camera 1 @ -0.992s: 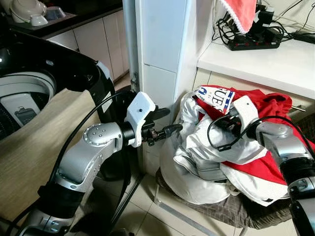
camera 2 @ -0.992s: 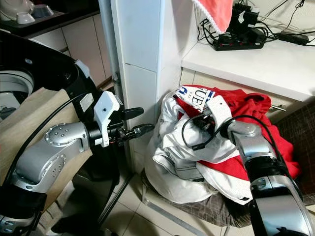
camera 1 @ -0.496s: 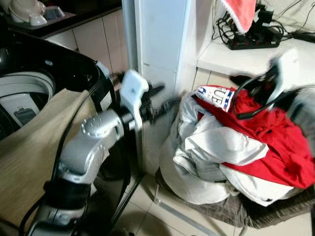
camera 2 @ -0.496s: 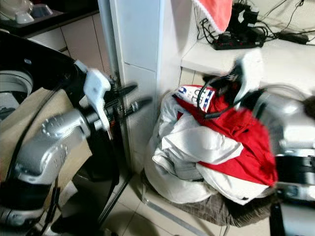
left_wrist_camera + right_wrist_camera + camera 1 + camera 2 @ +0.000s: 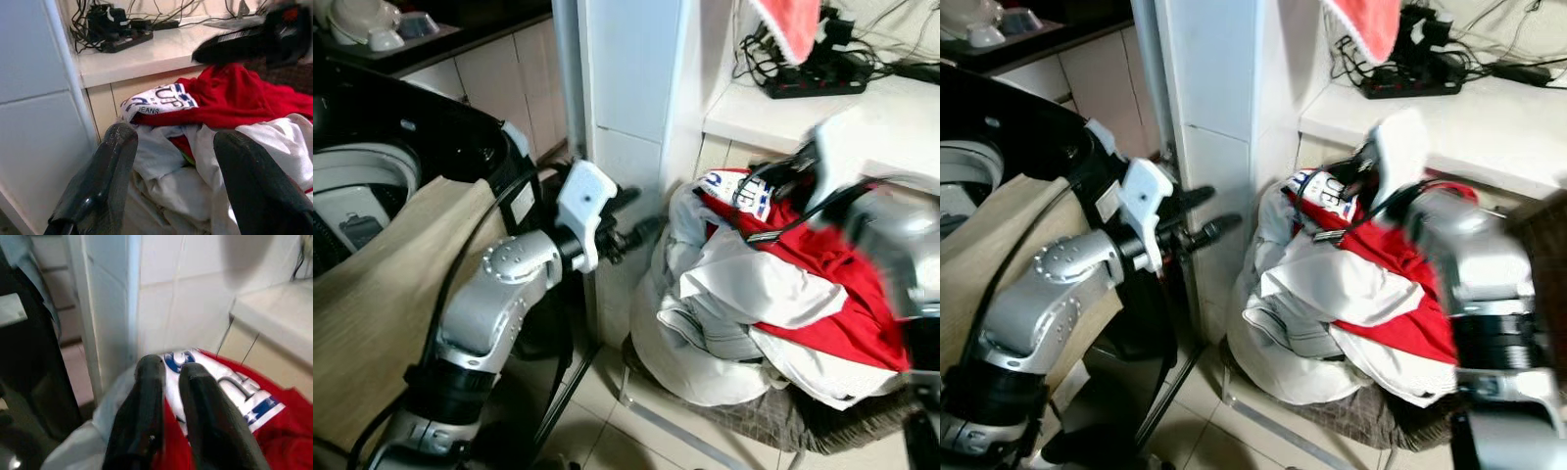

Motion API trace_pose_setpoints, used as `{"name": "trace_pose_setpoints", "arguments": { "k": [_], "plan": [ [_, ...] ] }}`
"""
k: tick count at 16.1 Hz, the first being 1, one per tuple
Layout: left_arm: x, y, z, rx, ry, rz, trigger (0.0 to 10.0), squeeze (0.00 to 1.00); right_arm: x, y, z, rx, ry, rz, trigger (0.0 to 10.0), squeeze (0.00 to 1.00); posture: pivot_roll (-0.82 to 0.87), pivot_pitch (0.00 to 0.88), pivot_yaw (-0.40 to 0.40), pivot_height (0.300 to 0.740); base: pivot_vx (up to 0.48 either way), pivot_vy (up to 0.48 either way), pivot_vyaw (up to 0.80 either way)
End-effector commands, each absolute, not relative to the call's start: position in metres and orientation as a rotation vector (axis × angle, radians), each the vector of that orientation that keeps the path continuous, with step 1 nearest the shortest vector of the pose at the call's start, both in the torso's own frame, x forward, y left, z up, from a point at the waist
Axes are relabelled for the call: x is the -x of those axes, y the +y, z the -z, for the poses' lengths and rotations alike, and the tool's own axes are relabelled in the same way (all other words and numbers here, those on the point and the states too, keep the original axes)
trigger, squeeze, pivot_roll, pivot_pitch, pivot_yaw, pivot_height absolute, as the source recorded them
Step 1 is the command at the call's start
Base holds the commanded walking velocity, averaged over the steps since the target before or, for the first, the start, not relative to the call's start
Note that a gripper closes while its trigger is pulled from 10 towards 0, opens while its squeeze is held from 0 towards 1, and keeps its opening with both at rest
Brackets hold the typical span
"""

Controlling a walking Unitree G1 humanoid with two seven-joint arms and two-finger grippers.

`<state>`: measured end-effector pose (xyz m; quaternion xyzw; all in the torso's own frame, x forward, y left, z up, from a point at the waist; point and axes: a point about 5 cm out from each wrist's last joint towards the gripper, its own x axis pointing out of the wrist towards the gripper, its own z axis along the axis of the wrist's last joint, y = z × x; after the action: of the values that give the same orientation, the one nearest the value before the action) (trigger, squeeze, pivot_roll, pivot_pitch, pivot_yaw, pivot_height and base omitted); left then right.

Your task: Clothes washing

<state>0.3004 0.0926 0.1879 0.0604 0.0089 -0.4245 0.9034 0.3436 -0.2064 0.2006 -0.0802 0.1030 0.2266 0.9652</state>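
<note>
The left wrist view shows the left gripper (image 5: 168, 183) with jaws spread wide, the clothes pile (image 5: 754, 294) just ahead of them and untouched; the right wrist view shows the right gripper (image 5: 171, 377) with fingers nearly together, holding nothing, just above the pile's top. White garments lie heaped under a red one (image 5: 230, 100) and a blue-lettered white label (image 5: 156, 100); the heap sits on a brown cushion (image 5: 783, 416) beside the white pillar (image 5: 626, 98).

The right arm (image 5: 876, 230) is motion-blurred (its outline smeared), hiding part of the red garment (image 5: 847, 294) beneath.
</note>
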Motion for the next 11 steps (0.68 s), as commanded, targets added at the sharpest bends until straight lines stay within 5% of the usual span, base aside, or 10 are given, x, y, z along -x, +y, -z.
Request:
{"name": "trace_pose_setpoints", "arguments": {
  "k": [1, 11],
  "plan": [
    [-0.298, 0.092, -0.187, -0.15, 0.031, 0.895, 10.0, 0.0, -0.353, -0.211, -0.194, 0.175, 0.215, -0.415, 10.0, 1.0, -0.13, 0.0, 0.024, 0.74, 0.0, 0.0, 0.0],
    [-0.285, 0.099, -0.182, -0.173, 0.086, 0.917, 10.0, 0.0, -0.381, -0.213, -0.178, 0.165, 0.289, -0.498, 10.0, 1.0, -0.09, 0.0, 0.007, 0.74, 0.0, 0.0, 0.0]
  ]
}}
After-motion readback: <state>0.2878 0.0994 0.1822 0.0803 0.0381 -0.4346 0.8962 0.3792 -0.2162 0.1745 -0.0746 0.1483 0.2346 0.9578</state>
